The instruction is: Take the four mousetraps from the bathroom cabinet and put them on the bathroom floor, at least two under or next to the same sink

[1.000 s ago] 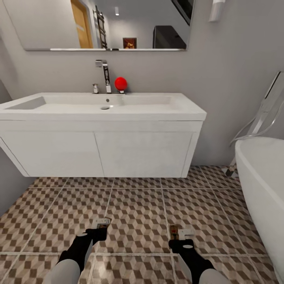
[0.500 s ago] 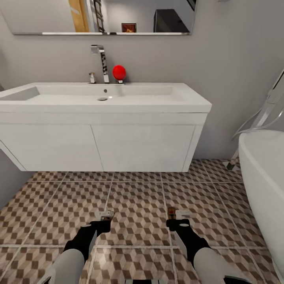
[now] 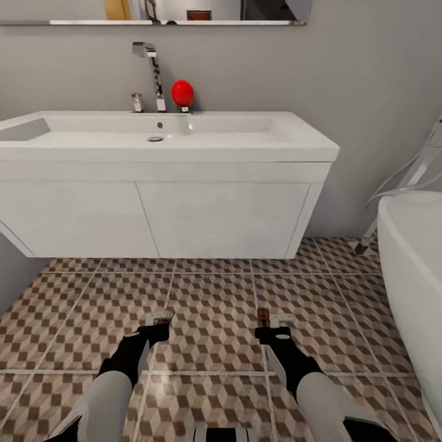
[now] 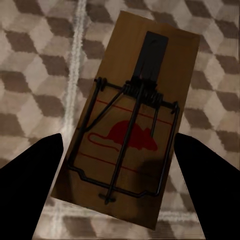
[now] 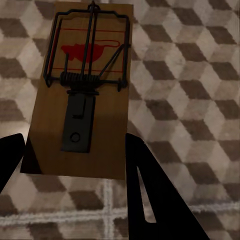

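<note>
Both tools carry a trap: the left tool (image 3: 158, 323), low and left of centre in the head view, is clamped on a small flat tan wooden mousetrap (image 4: 131, 127) with dark wire parts and a red mouse mark, its black fingers (image 4: 31, 175) pressing the board's two long edges in the left wrist view; the right tool (image 3: 270, 324), low and right of centre, grips a second tan wooden mousetrap (image 5: 84, 85) near its plain end, one finger (image 5: 150, 190) against the board's side. Each trap hangs above the brown, beige and white cube-patterned floor tiles (image 3: 212, 319), and I cannot tell how close either is to touching them. Since a second ago the whole head view has shifted: the wide white rectangular sink (image 3: 166, 132) with its chrome faucet (image 3: 149, 70) and white vanity body now sits larger and higher in the frame, the mirror strip is almost cut off at the top edge, and the white bathtub (image 3: 411, 276) has slid a little further out past the right edge. That reads as the robot rolling closer to the sink while the arms keep their grip. For the task, this likely brings both traps near enough to set down just in front of or under the vanity; two more remain unaccounted for.
</note>
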Robot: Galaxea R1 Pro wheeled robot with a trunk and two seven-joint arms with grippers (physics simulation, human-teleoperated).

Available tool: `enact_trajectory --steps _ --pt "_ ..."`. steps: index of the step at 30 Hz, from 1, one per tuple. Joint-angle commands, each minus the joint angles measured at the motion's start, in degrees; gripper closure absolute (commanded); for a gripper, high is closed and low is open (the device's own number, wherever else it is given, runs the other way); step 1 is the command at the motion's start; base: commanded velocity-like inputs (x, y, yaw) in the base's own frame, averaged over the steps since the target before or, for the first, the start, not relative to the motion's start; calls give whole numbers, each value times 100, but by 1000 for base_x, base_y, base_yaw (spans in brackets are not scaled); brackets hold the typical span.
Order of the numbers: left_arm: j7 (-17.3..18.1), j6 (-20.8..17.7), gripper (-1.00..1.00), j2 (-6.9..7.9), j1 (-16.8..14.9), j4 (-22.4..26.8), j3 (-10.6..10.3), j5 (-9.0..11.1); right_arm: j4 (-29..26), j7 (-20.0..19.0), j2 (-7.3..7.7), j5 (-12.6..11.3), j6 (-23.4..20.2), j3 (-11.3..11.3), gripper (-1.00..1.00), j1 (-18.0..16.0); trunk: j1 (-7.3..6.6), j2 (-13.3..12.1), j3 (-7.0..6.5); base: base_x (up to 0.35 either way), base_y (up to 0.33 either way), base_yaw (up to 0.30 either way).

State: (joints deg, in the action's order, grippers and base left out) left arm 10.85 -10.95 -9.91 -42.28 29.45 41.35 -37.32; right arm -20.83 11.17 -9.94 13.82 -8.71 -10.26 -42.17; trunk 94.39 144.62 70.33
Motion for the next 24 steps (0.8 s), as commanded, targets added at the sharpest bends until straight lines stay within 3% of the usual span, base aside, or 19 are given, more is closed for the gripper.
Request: enact_trajectory --steps 1,6,16,24 --pt "55 -17 100 -9 -20 21 48 -5 -36 -3 -6 44 -34 -29 100 -9 1 4 28 0 0 0" --pt "59 19 100 -9 -79 290 45 229 -259 -46 -6 53 -46 -22 100 -34 14 10 139 0 0 0" --pt "63 31 100 -9 -87 406 14 270 -291 -37 -6 81 -423 -11 100 -37 40 24 360 0 0 0" --pt "60 32 100 -9 -89 402 8 276 -402 -25 -6 86 -455 -11 100 -37 61 34 538 0 0 0"
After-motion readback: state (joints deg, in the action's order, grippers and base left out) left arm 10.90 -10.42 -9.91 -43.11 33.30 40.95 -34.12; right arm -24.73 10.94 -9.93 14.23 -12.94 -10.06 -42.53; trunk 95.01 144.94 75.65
